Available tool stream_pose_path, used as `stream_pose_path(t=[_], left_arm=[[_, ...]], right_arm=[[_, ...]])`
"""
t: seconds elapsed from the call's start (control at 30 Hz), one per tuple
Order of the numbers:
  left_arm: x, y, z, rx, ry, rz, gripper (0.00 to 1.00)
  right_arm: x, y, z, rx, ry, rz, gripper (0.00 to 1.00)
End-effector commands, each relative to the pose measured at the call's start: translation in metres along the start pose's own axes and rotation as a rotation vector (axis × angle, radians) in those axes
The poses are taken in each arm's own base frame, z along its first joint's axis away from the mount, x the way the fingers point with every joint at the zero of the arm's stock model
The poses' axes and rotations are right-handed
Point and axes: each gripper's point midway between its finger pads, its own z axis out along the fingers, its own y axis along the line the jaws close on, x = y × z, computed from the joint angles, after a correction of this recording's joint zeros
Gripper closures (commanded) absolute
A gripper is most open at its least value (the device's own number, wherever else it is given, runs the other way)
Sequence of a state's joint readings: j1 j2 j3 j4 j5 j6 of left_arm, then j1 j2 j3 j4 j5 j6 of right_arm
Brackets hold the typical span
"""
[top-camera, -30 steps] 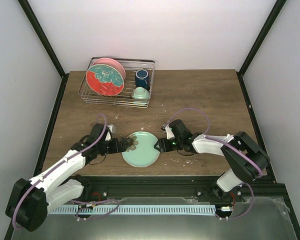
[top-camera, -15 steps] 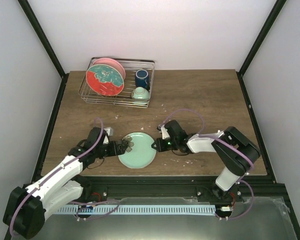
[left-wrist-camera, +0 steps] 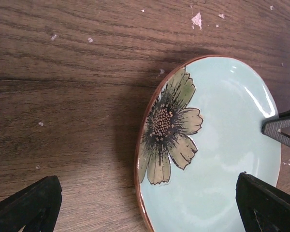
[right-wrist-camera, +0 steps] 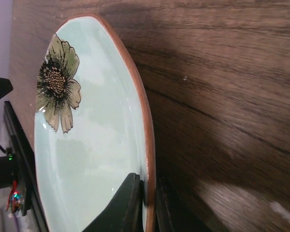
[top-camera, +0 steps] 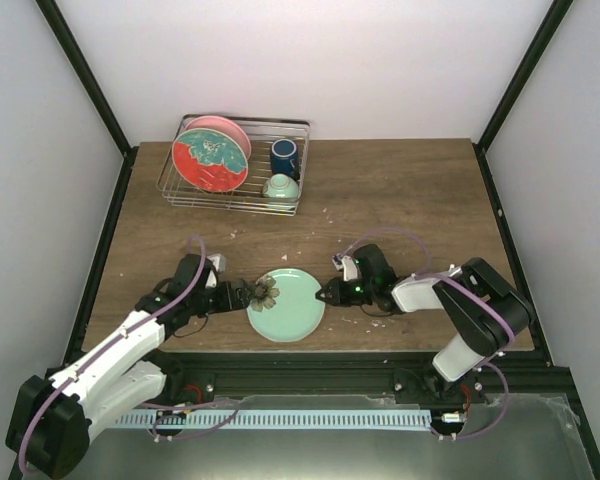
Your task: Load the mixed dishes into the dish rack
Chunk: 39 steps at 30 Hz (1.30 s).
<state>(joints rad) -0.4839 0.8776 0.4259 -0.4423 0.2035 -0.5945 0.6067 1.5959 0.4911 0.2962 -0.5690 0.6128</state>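
A pale green plate (top-camera: 290, 308) with a painted flower and a brown rim lies on the table between my two grippers. My right gripper (top-camera: 325, 295) is shut on its right rim, one finger above the plate (right-wrist-camera: 87, 145) and one beneath, seen at the right gripper (right-wrist-camera: 147, 205). My left gripper (top-camera: 248, 295) stands open at the plate's left edge; in the left wrist view the plate (left-wrist-camera: 217, 159) reaches between the wide-apart fingers of the left gripper (left-wrist-camera: 147, 208). The dish rack (top-camera: 260, 197) at the back left holds a red-and-teal plate (top-camera: 212, 160), a pink plate (top-camera: 230, 128), a dark blue cup (top-camera: 284, 157) and a small mint bowl (top-camera: 282, 186).
White crumbs (left-wrist-camera: 196, 19) are scattered on the brown wooden table (top-camera: 400, 190). Black frame posts stand at the back corners. The table's near edge runs just in front of the plate, by the arm bases.
My right gripper closed on the plate's right rim. The plate was pushed a little left, then drawn back right. The left gripper stayed open at the plate's left edge.
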Motion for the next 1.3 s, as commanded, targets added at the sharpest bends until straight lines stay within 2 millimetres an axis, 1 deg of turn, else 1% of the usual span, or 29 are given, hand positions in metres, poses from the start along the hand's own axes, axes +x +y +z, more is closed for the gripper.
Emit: stream_pose_path(t=[0.0,0.17,0.33,0.53,0.6,0.8,0.97,1.0,1.07,1.17,1.2,1.27], left_arm=[[-0.011,-0.009,-0.005,0.022,-0.028,0.011,0.00],[-0.009,-0.010,0.000,0.034,-0.017,0.018,0.00],[-0.009,-0.013,0.002,0.056,-0.016,0.018,0.00],[-0.008,-0.019,0.004,0.093,-0.012,0.022,0.00],[-0.008,-0.024,0.005,0.123,-0.011,0.023,0.00],[0.000,-0.041,0.010,0.240,0.025,0.027,0.00],[0.003,-0.055,0.008,0.307,0.029,0.052,0.02],[0.003,-0.056,0.007,0.314,0.031,0.058,0.04],[0.004,-0.059,0.007,0.324,0.032,0.067,0.12],[0.004,-0.063,0.006,0.342,0.036,0.072,0.28],[0.005,-0.065,0.006,0.349,0.039,0.073,0.35],[0.006,-0.068,0.006,0.365,0.043,0.072,0.45]], right_arm=[[-0.011,0.026,-0.014,-0.162,-0.032,-0.033,0.99],[-0.014,0.049,-0.022,-0.282,-0.027,-0.052,0.99],[-0.020,0.062,-0.031,-0.358,-0.036,-0.062,0.99],[-0.029,0.068,-0.045,-0.401,-0.064,-0.065,0.99],[-0.032,0.070,-0.047,-0.404,-0.072,-0.069,0.99],[-0.038,0.077,-0.050,-0.432,-0.079,-0.082,0.99],[-0.038,0.081,-0.050,-0.462,-0.068,-0.084,0.99],[-0.038,0.082,-0.050,-0.467,-0.067,-0.085,0.99],[-0.037,0.082,-0.050,-0.477,-0.064,-0.085,0.99],[-0.037,0.085,-0.050,-0.496,-0.058,-0.093,0.99],[-0.036,0.085,-0.050,-0.501,-0.055,-0.095,0.99],[-0.036,0.084,-0.049,-0.502,-0.053,-0.095,0.99]])
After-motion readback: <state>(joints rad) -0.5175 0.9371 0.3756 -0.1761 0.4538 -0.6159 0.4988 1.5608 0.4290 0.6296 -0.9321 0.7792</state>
